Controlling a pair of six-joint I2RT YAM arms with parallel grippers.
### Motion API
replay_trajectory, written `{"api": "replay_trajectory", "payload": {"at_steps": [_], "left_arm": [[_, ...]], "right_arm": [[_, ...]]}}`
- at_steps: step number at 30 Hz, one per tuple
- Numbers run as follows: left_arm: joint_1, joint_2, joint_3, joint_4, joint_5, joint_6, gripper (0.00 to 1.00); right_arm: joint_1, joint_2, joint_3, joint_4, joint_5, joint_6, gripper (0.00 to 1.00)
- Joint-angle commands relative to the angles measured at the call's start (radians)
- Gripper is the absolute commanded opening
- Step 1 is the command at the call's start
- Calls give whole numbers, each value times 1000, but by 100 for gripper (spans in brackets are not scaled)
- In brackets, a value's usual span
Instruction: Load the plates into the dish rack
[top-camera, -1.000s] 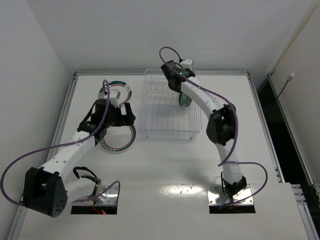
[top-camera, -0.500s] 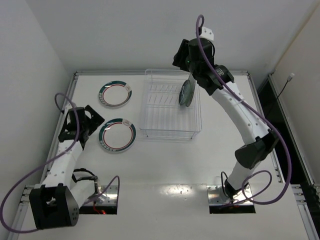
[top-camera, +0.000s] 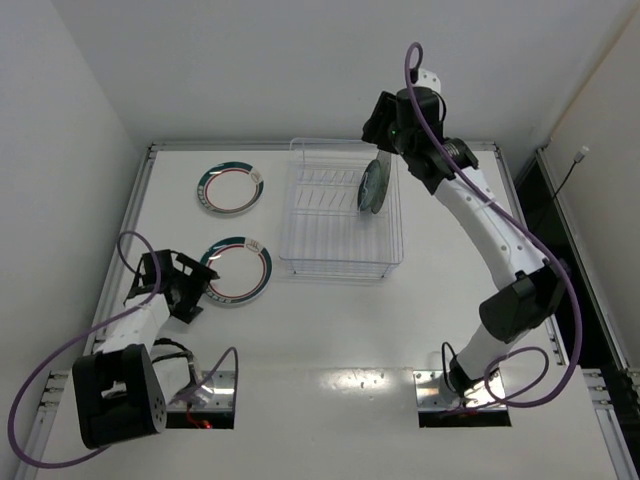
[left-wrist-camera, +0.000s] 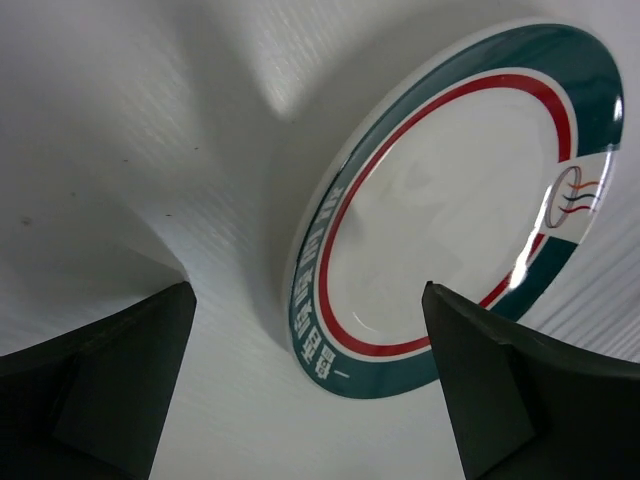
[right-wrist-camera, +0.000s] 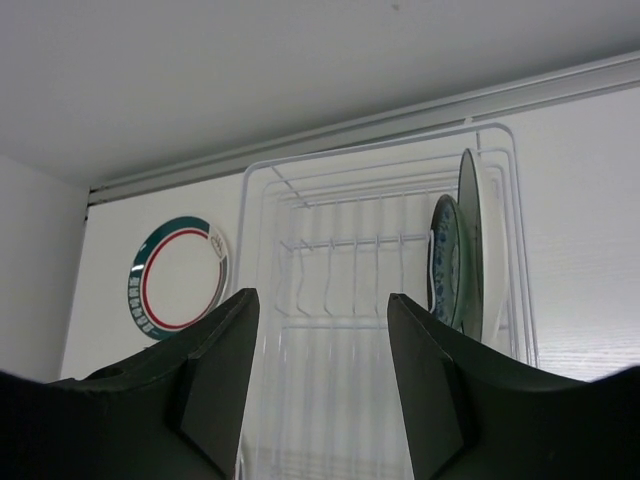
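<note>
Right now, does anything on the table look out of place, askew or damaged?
Nothing stands out. The teal patterned plate and a larger white plate stand upright in the dish rack; the far ringed plate and near ringed plate lie flat left of it.

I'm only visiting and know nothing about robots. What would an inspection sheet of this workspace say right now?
Surface: white table, arms bolted at its near edge.
Job's things: clear dish rack holds a teal patterned plate and a white plate upright at its right side. The near ringed plate and far ringed plate lie flat to its left.
Clutter: nothing seen.
Pincers: left pincer open, low beside the near ringed plate, empty. Right pincer open, raised over the rack, empty.
Cables: purple cables loop off both arms.
Surroundings: white walls; dark gap right of the table.
</note>
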Motion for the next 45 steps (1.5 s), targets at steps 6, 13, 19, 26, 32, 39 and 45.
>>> {"api": "replay_trajectory", "payload": {"at_steps": [6, 13, 19, 26, 32, 39, 45], "left_arm": [[16, 59, -113, 245, 193, -92, 61], [16, 120, -134, 290, 223, -92, 0], [16, -80, 40, 76, 90, -81, 0], [-73, -99, 507, -132, -49, -94, 0], [-73, -32, 680, -18, 110, -103, 0], [-135, -30, 587, 187, 221, -166, 0], [-242, -49, 567, 298, 207, -187, 0]], "right_arm": [[-63, -92, -71, 116, -91, 31, 51], [-109, -102, -123, 150, -188, 75, 51], [-145, -81, -143, 181, -309, 96, 52], [-188, 48, -168, 488, -810, 205, 60], [-133, 284, -97, 1026, -1174, 530, 71], [-47, 443, -68, 1381, -1200, 861, 94], [10, 551, 22, 1367, -1203, 886, 94]]}}
